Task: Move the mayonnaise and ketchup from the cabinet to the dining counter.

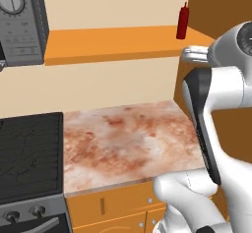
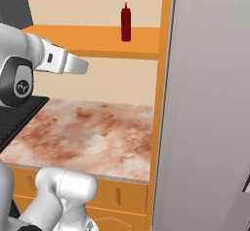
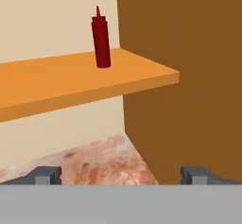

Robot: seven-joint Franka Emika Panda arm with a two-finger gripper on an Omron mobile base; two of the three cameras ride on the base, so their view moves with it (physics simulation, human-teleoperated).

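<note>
The gripper has its two fingers spread wide with nothing between them, and the ketchup bottle stands straight up on the orange cabinet shelf, well ahead of the gripper, higher up and a little to its left.

The ketchup stands upright at the right end of the cabinet, an orange shelf board running along the cream wall, close to the brown side panel. At the shelf's left end sits a grey microwave with a round dial. Below lies a reddish marbled worktop, with a black cooktop touching its left edge and two knobs on the stove front. Orange drawers sit under the worktop. The white arm rises at the lower right, its dark-edged link crossing the worktop's right end.
</note>
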